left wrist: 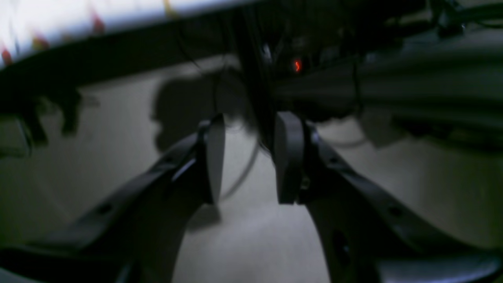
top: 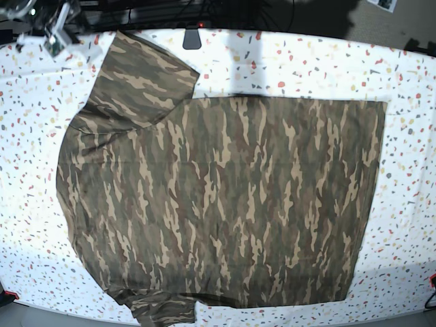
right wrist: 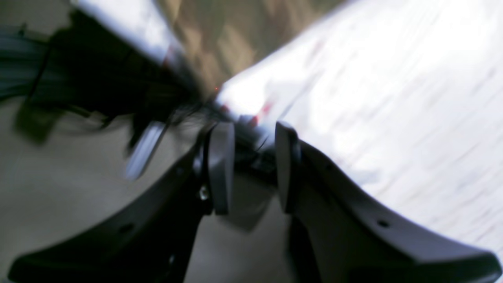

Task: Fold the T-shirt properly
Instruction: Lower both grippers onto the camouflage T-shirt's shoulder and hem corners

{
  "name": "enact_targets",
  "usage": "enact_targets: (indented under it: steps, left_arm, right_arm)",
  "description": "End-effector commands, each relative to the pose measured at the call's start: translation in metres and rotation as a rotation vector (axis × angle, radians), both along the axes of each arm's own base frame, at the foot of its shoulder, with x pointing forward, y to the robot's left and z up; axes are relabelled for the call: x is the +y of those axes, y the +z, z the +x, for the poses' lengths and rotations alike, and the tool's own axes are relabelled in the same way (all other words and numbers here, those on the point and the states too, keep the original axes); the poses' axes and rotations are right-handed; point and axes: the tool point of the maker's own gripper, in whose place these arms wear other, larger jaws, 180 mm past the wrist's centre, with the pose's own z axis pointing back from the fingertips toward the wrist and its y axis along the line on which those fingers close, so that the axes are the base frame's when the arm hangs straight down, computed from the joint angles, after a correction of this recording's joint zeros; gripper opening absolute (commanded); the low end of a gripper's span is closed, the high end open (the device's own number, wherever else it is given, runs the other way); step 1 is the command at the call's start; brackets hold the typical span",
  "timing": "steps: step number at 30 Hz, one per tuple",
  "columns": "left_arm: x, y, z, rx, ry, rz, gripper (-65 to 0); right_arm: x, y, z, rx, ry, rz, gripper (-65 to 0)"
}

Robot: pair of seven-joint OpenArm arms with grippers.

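Note:
In the base view the camouflage T-shirt (top: 218, 197) lies spread flat on the speckled white table (top: 409, 136). Its collar end is at the left and its straight hem at the right. One sleeve (top: 143, 75) points to the back left, and the other (top: 163, 310) reaches the front edge. My right arm partly appears in the base view. My left gripper (left wrist: 251, 157) is open with nothing between its fingers, beyond the table's edge over a pale floor. The right gripper (right wrist: 253, 169) is also open and empty, beside a blurred white table edge (right wrist: 353, 98).
A small black object (top: 192, 37) sits at the table's back edge by a red light. Part of my right arm shows at the back left corner. Dark cables and frame parts (left wrist: 353, 86) hang under the table in the left wrist view.

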Motion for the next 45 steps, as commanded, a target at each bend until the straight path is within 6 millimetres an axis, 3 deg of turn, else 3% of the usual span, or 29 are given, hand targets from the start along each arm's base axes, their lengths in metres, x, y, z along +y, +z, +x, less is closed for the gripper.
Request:
enact_targets:
  steps: [1,5,9,11,18,22,27,33,38,45]
  left_arm:
    - [-0.006,0.012,0.010,-0.051,-0.027,-0.015,-43.5]
    - [-0.036,0.036,0.039,-0.208,-0.246,-0.100,-43.5]
    - [-0.035,0.051,0.078,-0.355,-0.325,-0.072,-43.5]
    - [-0.028,0.051,0.094,-0.402,-0.363,0.009,-43.5]
    - [-0.008,0.060,0.137,-0.548,-0.462,0.236,-42.3]
    - [-0.008,0.062,0.140,-0.617,-0.610,0.270,-33.6]
    - [0.018,0.037,0.143,-0.605,-0.747,0.375,-31.4]
    - [0.057,0.006,0.171,-0.601,-0.777,0.505,-31.5]
    - [0.061,-0.026,0.188,-0.550,-0.814,0.511,-31.5]
    - [0.082,-0.066,0.208,-0.477,-0.839,0.698,-31.5]
  right_arm:
    - [0.003,0.011,0.013,-0.046,0.036,0.000,-46.3]
    - [0.006,0.031,0.044,-0.133,0.125,-0.036,-42.1]
    - [0.016,0.046,0.057,-0.194,0.204,-0.020,-29.7]
    - [0.024,0.049,0.059,-0.215,0.234,0.008,-28.7]
    - [0.037,0.029,0.049,-0.190,0.456,-0.113,-28.8]
    - [0.045,0.015,0.038,-0.177,0.602,-0.196,-28.8]
    - [0.061,0.005,0.022,-0.146,0.629,-0.148,-28.8]
    - [0.071,0.008,0.026,-0.193,0.536,-0.110,-28.8]
    - [0.084,0.015,0.039,-0.266,0.448,-0.063,-28.8]
    - [0.089,0.021,0.052,-0.318,0.397,-0.039,-28.8]
